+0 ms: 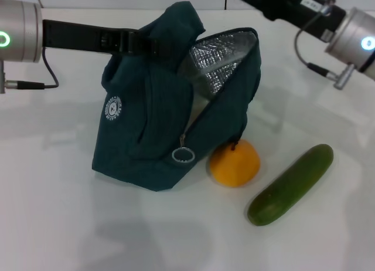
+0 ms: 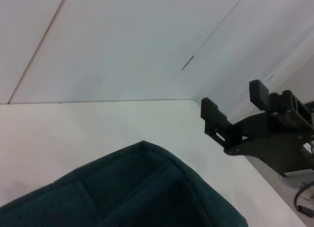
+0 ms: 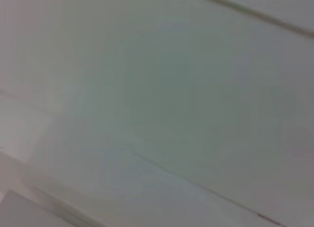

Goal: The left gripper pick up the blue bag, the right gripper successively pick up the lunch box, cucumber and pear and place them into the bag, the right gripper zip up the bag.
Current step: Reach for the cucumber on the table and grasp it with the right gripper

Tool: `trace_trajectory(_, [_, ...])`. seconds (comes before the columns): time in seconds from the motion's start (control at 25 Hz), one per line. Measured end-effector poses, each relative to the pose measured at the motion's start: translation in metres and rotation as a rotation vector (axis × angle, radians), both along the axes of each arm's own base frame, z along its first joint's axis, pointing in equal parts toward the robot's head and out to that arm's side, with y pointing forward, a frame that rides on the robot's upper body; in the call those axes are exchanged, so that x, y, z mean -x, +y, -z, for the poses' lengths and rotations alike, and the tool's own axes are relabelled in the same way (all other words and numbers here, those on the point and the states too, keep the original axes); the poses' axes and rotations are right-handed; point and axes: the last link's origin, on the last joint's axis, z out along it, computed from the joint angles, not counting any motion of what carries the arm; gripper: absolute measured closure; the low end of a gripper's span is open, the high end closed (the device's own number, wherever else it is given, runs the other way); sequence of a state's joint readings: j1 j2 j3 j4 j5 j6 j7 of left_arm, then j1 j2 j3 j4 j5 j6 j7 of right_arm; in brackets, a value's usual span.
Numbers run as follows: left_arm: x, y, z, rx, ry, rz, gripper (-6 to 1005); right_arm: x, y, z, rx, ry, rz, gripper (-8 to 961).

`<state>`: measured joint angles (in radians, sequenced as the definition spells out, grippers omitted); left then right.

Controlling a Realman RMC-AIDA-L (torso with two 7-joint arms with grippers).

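Observation:
The blue bag (image 1: 146, 118) stands on the white table with its top lifted and its mouth open, showing the foil lining (image 1: 220, 60). My left gripper (image 1: 143, 42) reaches in from the left and is shut on the bag's top handle fabric. The bag's top edge (image 2: 142, 187) also fills the lower part of the left wrist view. Against the bag's front lies the pear (image 1: 234, 162), and the cucumber (image 1: 291, 184) lies to its right. My right gripper (image 2: 233, 97) hovers behind and above the bag, open and holding nothing. The lunch box is out of view.
The ring zip pull (image 1: 183, 155) hangs at the bag's lower front. The right arm's wrist (image 1: 357, 39) sits at the top right with a cable looping below it. The white table (image 1: 70, 224) spreads in front of the bag. The right wrist view shows only a pale surface.

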<state>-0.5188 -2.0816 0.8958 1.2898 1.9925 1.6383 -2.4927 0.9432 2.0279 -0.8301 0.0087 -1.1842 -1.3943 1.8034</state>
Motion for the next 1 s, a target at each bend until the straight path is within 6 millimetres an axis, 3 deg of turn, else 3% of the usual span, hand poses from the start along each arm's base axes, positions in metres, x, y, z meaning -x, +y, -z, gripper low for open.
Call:
trace_trajectory(0.08, [0.000, 0.000, 0.000, 0.000, 0.000, -0.001, 949, -0.012, 0.000, -0.013, -0.053, -0.001, 0.004, 417])
trace_trajectory(0.2, [0.001, -0.001, 0.000, 0.000, 0.000, -0.004, 949, -0.023, -0.002, -0.022, -0.093, -0.013, 0.005, 421])
trace_trajectory(0.32, [0.002, -0.001, 0.000, 0.000, -0.001, -0.007, 949, -0.047, -0.007, -0.039, -0.161, -0.052, 0.021, 425])
trace_trajectory(0.52, [0.005, -0.001, -0.004, -0.014, -0.010, -0.021, 949, -0.079, -0.018, -0.073, -0.296, -0.188, -0.017, 282])
trace_trajectory(0.76, [0.008, -0.001, -0.003, -0.011, -0.015, -0.031, 949, -0.082, -0.026, -0.095, -0.313, -0.457, -0.268, 128])
trace_trajectory(1.0, [0.011, -0.003, -0.003, -0.009, -0.017, -0.041, 949, -0.074, -0.027, -0.111, -0.295, -0.719, -0.511, 119])
